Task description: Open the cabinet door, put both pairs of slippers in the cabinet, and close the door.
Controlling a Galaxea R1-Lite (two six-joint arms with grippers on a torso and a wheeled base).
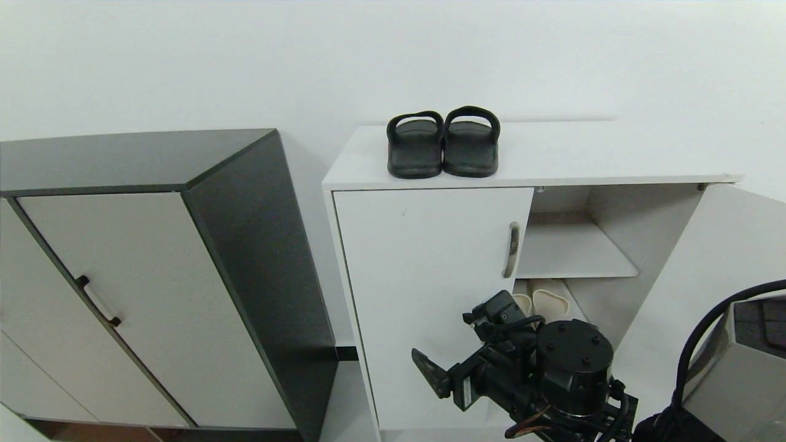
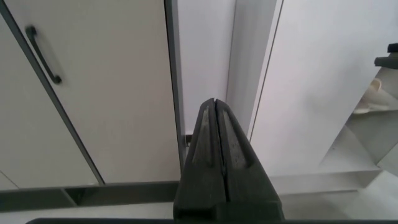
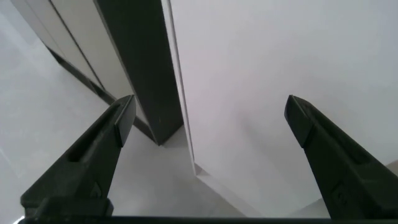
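Head view: the black slippers [image 1: 442, 146] sit on top of the white cabinet [image 1: 430, 276], at 12 o'clock. The pale slippers [image 1: 549, 301] lie inside, at 4 o'clock.

Left wrist view: the left gripper [image 2: 214, 106] has its fingers together.

Right wrist view: the right gripper [image 3: 208, 109] has its fingers apart.

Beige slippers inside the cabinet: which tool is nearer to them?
Right. The right tool, open, is in front of the closed door, close to the beige slippers; the left tool, shut, sits farther back, facing the gap beside the dark cabinet.
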